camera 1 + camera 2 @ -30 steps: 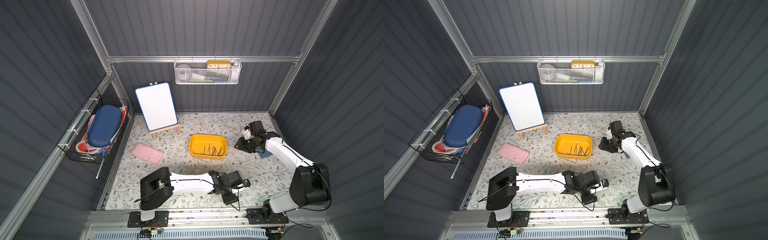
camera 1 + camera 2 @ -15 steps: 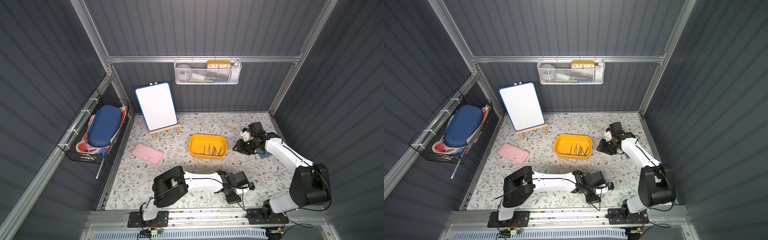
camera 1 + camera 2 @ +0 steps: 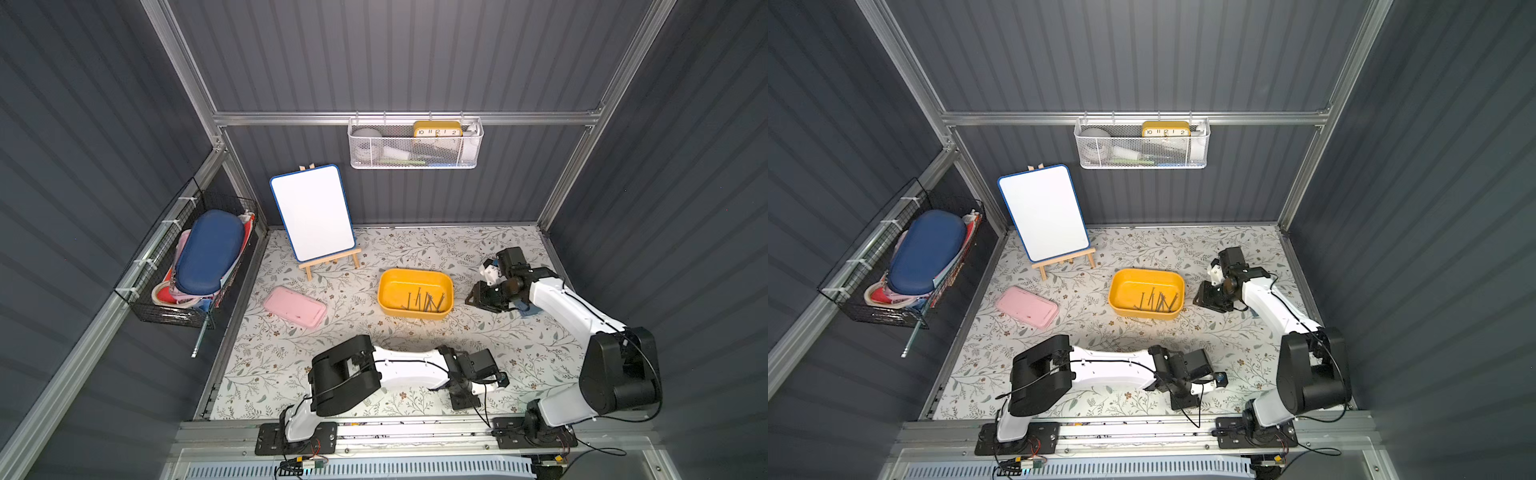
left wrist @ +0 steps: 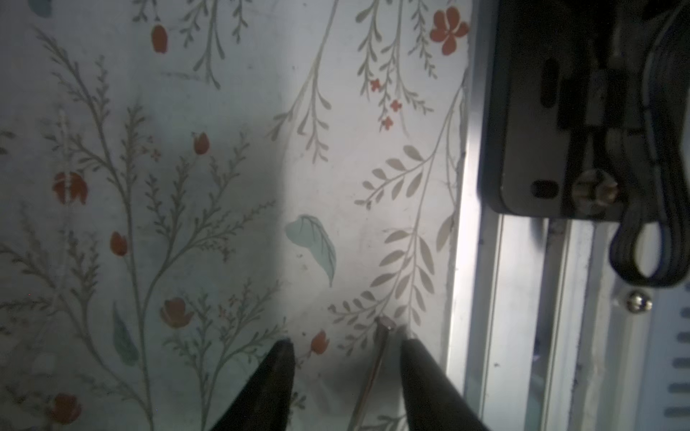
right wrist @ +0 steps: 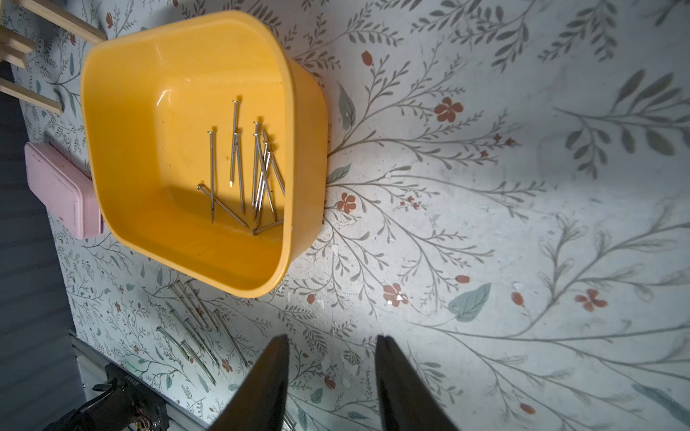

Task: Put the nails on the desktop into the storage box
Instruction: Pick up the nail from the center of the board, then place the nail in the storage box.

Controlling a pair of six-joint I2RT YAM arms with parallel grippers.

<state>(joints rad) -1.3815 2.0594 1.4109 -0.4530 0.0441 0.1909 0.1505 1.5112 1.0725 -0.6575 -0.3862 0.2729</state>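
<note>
Closest to the robot, a long way on the near side of the storage box (image 3: 415,274), the left gripper (image 4: 347,341) points down at the desktop (image 3: 291,353), right by the metal rail (image 4: 481,298). Its two fingers are apart. One nail (image 4: 377,358) lies flat between them, very close to one finger, but nothing is squeezing it yet. So this nail is not picked up.

A bit further in, just beside the near wall of the storage box, a little pile of loose nails (image 5: 194,328) lies on the desktop. It looks like six or seven, but they sit in shadow and cross over each other, so I can't count them for sure.

Then comes the storage box itself. It sits upright on the desktop with no lid. A bunch of nails (image 5: 254,168) is already inside, lying on its floor toward one side.

Just to the right of the storage box is the right gripper (image 5: 332,337). It hangs low over bare desktop with its fingers apart and nothing between them.

So the job looks about half done. Some nails are in the box. What is left is the one nail far on the near side of the storage box, and the little pile just beside it.
</note>
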